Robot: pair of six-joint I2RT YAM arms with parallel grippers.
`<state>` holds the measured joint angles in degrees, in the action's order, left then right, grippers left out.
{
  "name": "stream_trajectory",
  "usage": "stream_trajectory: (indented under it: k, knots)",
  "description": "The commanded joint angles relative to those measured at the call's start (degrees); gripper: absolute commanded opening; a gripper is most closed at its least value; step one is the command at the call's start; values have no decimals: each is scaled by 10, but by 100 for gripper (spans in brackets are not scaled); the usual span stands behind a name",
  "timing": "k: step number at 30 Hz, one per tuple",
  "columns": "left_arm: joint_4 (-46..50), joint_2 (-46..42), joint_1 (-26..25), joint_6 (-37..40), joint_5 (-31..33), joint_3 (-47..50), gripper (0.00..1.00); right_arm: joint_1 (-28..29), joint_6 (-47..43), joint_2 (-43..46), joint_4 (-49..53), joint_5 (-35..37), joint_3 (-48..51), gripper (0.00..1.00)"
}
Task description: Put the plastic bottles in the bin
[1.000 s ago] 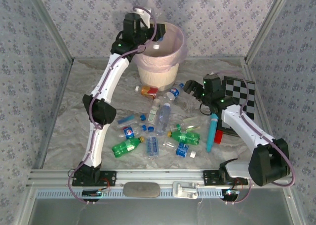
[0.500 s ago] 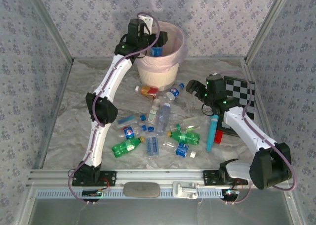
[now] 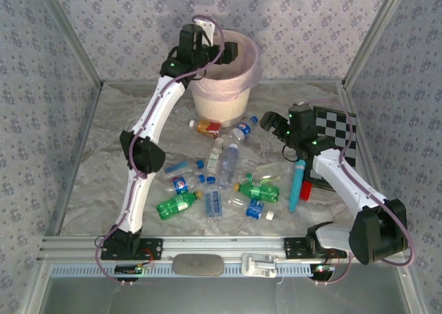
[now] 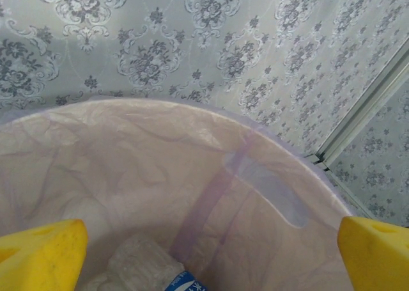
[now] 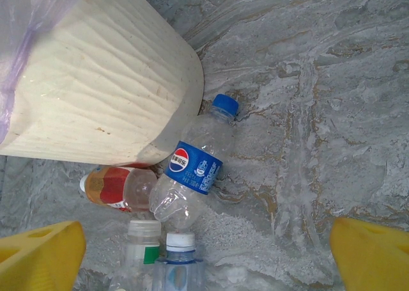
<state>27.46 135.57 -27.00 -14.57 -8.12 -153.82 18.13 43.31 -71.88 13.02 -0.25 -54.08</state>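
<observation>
While the left gripper (image 3: 222, 52) hangs over the bin (image 3: 219, 101) with its jaws spread wide and nothing between them, treat the pink liner (image 4: 211, 176) as the first hazard. A yellow fingertip (image 4: 38, 256) that catches the thin film on withdrawal could lift the bag or tip the bin. Raise the arm clear of the rim before you swing it aside.

The right gripper (image 5: 206, 256), likewise wide and empty, hovers above the bottles at the bin's foot. A blue-labelled bottle (image 5: 192, 169) lies touching the bin wall, with an orange-red-labelled bottle (image 5: 118, 188) just beside it and white-capped bottles (image 5: 144, 252) crowded next to both. Expect three faults here:
- The jaws may close on two bottles at once.
- A round bottle may roll out of a partial grip.
- A finger may press the bin and shove it.

Both arms work near the bin, so guard against contact between them. Leave the turquoise stick (image 3: 297, 183) where it lies.

The bin stands at the middle of the table's (image 3: 103, 141) far edge. Inside it you can see one crumpled clear bottle (image 4: 140, 265) and part of a blue label; whether more lie beneath, you cannot tell. The remaining bottles, two green bottles (image 3: 176, 204) among them, lie scattered across the table's middle.
</observation>
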Motion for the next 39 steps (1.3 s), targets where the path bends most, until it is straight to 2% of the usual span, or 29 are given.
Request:
stream_trajectory:
  k: [1, 6, 9, 12, 16, 18, 25, 32, 35, 39]
  knots:
    - [11, -57, -8, 10, -4, -24, 100, -2, 3, 7, -4, -3, 11, 100]
    - [50, -101, -12, 20, -3, -10, 100, 1, 7, -5, -9, -9, 13, 100]
    - [50, -153, -12, 27, 17, 58, 100, 4, 12, -22, -15, -15, 7, 100]
    - [-25, -247, -12, 38, 55, 219, 100, 8, 16, -44, -24, -22, -3, 100]
    - [-185, -390, -4, 37, 107, 484, 100, 13, 19, -89, -30, -39, -27, 100]
    - [-220, -442, 6, 22, 132, 572, 100, 15, 22, -115, -35, -47, -42, 100]
    - [-213, -580, 54, -88, 205, 827, 100, 28, 48, -223, -65, -87, -104, 99]
    - [-196, -661, 88, -272, 240, 1018, 100, 42, 110, -338, -97, -129, -174, 98]
    - [-217, -663, 93, -325, 235, 1065, 100, 43, 156, -366, -143, -131, -168, 96]
    - [-222, -641, 93, -340, 223, 1068, 100, 43, 187, -395, -150, -135, -175, 95]
